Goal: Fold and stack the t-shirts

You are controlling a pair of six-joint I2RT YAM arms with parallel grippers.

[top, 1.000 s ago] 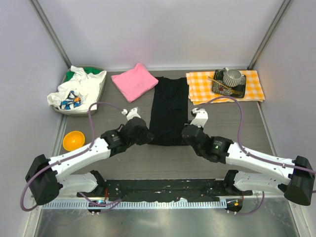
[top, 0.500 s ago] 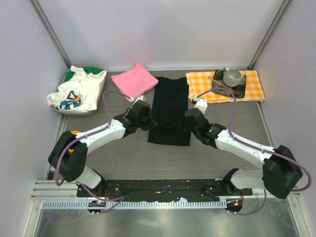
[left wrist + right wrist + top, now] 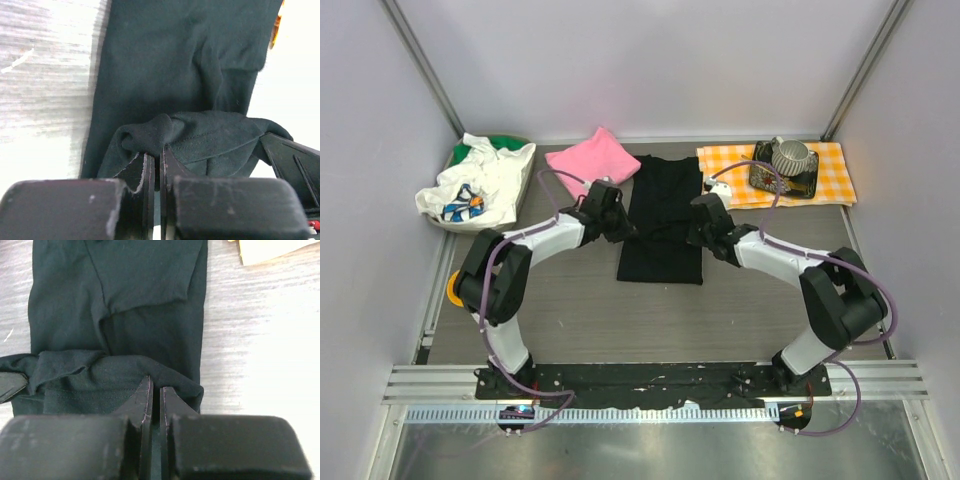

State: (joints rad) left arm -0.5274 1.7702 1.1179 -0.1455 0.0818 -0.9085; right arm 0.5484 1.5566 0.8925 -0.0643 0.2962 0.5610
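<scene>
Both arms are carrying the near hem of the black t-shirt farther back across the desk than a moment ago, doubling it over. The left gripper and right gripper are each pinching that hem, jaws closed on cloth. The shirt is lying just left of the checked cloth, with the pink t-shirt farther left.

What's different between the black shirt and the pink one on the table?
The large plain black cloth t-shirt is long and narrow; the bright pink cloth t-shirt is a smaller, squarish bundle. The black one lies mid-table, an edge pinched by the left fingers and right fingers; the pink one lies unheld at the back. Both are plain cloth.
</scene>
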